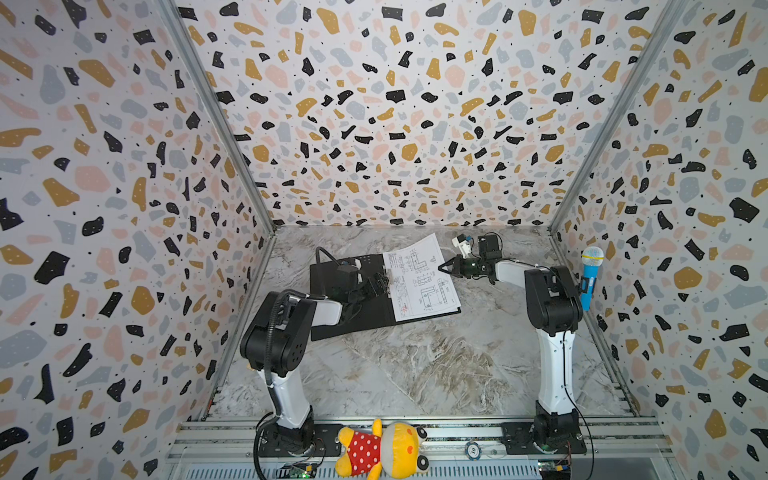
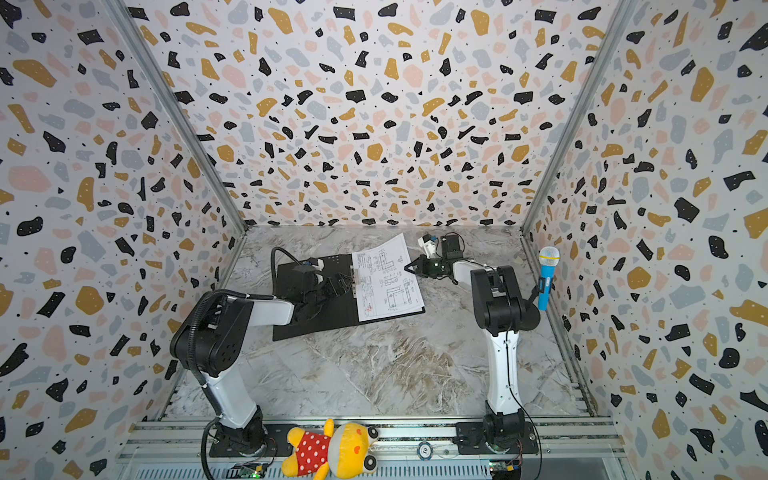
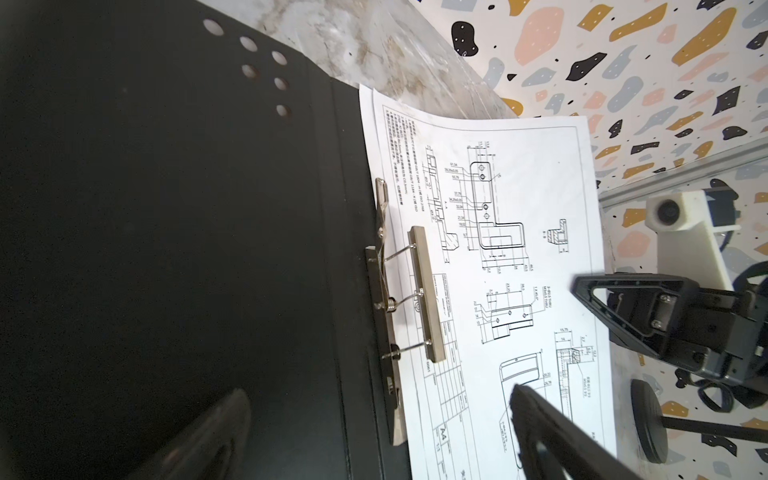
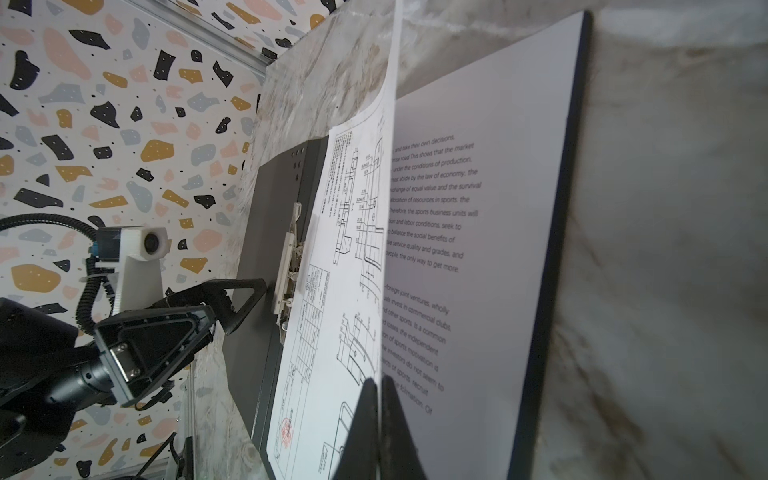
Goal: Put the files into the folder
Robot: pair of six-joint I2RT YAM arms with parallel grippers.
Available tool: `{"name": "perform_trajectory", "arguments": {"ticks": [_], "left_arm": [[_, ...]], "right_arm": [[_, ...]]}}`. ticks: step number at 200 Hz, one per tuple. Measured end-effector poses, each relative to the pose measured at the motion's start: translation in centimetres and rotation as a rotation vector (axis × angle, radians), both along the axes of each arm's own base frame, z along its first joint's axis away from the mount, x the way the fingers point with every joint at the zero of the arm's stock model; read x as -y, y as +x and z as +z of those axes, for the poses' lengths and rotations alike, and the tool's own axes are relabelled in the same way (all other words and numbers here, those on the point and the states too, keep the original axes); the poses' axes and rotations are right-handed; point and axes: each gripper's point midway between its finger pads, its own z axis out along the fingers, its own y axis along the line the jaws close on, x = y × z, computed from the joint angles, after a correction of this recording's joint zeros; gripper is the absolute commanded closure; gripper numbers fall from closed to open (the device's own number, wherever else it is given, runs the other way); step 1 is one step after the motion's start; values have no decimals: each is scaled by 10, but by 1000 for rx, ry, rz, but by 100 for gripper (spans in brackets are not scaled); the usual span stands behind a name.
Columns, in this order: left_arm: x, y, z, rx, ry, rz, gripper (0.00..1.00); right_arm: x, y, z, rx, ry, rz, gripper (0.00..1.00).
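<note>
On the marble table [image 1: 415,374], toward the back, the folder [image 1: 365,322] lies open and flat with its black inside up. Both sheets are on its right half. The drawing sheet [image 1: 419,278] is on top, and its far corner sticks out past the folder's back edge. The text sheet [image 4: 478,249] lies flat under it, and only the right wrist view shows it.

The right edge of the drawing sheet is lifted off the text sheet. The right gripper [image 1: 441,268] is clenched on that edge, with the paper pinched between its two tips.

The metal clip [image 3: 426,295] sits along the fold in the middle of the folder. Its bar is over the left edge of the drawing sheet. I cannot tell if the bar presses down on the paper.

The left gripper [image 1: 376,286] hangs over the folder's left half, just beside the clip. Its fingers are spread wide and hold nothing.

At the front, on the rail between the two arm bases, lies a yellow plush toy [image 1: 382,451] in a red dotted shirt. A blue toy mic [image 1: 589,278] stands by the right wall, next to the right arm.
</note>
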Motion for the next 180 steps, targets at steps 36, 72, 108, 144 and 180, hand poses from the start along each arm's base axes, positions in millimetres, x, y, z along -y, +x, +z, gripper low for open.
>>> {"name": "perform_trajectory", "arguments": {"ticks": [36, 72, 108, 144, 180], "left_arm": [[2, 0, 0, 0, -7, -9, 1], [1, 0, 1, 0, -10, -9, 1], [1, 0, 1, 0, -12, -10, 1], [1, 0, 1, -1, -14, -8, 1], [1, 0, 1, -3, -18, -6, 1]], "right_arm": [[-2, -2, -5, -17, 0, 5, 100], [-6, -2, -2, -11, 3, 11, 100], [-7, -1, -1, -16, 4, 5, 100], [-7, -1, -1, -27, 6, 0, 100], [-7, 0, -2, -32, 3, -9, 100]]}}
